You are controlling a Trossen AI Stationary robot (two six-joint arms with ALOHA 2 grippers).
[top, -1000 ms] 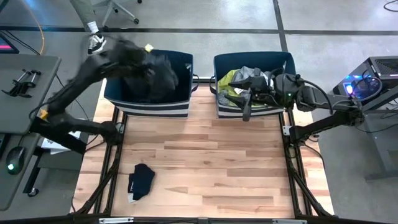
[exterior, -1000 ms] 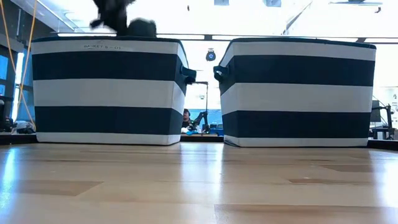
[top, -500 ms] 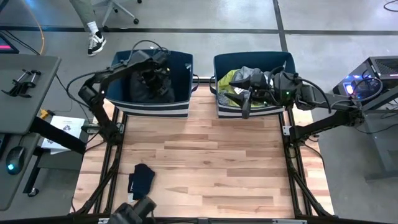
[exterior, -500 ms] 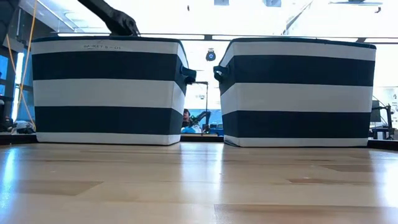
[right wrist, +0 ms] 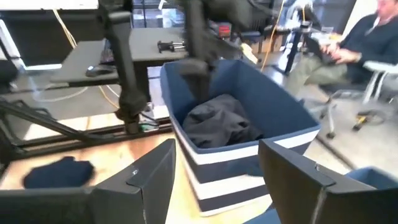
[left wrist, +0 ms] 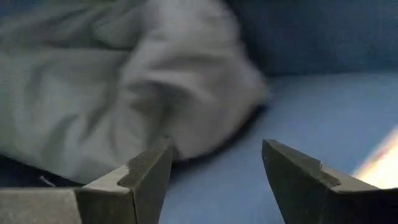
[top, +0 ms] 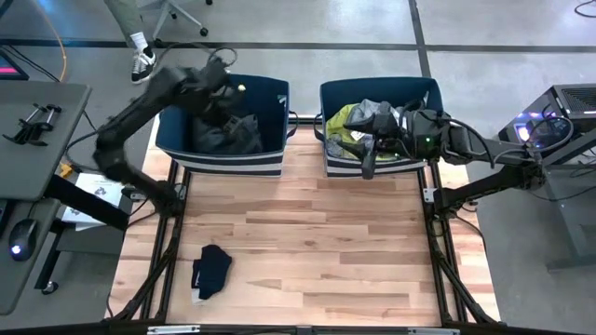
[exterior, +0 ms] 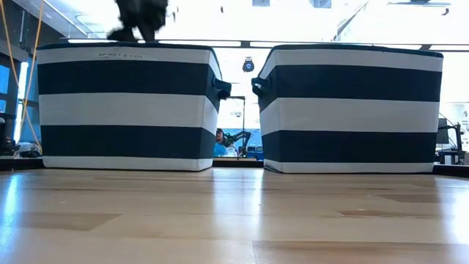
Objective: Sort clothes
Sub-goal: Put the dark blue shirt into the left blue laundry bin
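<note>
Left gripper [top: 226, 90] has released the grey garment [top: 228, 133].

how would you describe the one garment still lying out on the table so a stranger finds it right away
Start at the wooden table in front of the two striped bins. The dark navy garment lies crumpled by the near left corner. It is the only piece of clothing not inside a bin.

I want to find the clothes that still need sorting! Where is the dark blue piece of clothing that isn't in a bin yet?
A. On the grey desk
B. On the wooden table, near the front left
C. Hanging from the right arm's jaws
B: the dark navy garment lies alone on the wooden table, far from both striped bins.
</note>
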